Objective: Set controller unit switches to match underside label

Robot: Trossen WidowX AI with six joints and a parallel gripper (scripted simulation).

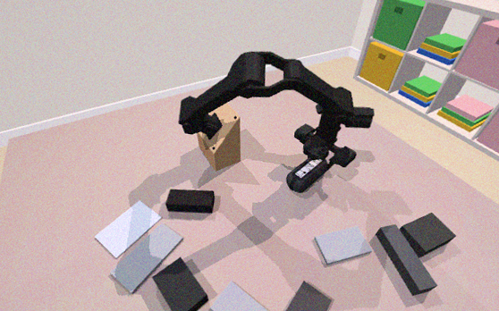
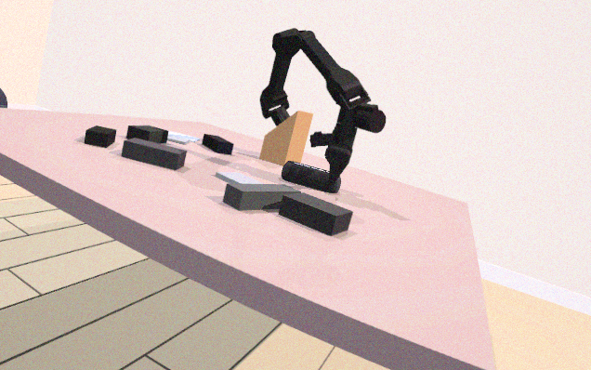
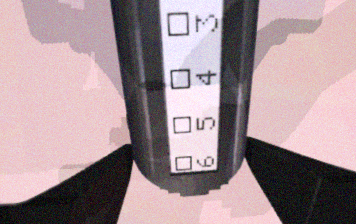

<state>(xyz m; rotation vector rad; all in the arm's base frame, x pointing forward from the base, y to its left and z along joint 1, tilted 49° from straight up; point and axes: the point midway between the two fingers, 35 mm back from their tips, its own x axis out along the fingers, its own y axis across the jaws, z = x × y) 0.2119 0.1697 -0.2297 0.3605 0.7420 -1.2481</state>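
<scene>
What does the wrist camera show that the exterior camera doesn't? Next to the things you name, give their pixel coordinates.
Only the wrist view: the readable white label (image 3: 194, 107), with empty squares beside numbers 3, 4, 5 and 6.

Only the exterior view: the wooden wedge-shaped block (image 2: 284, 139), plank floor (image 2: 139, 297) and the arm's upper links (image 2: 322, 56).

Both: the controller unit (image 3: 145, 110) (image 2: 307, 178), lying label up, and at least part of the gripper (image 3: 190, 155) (image 2: 332, 167) at its end.
</scene>
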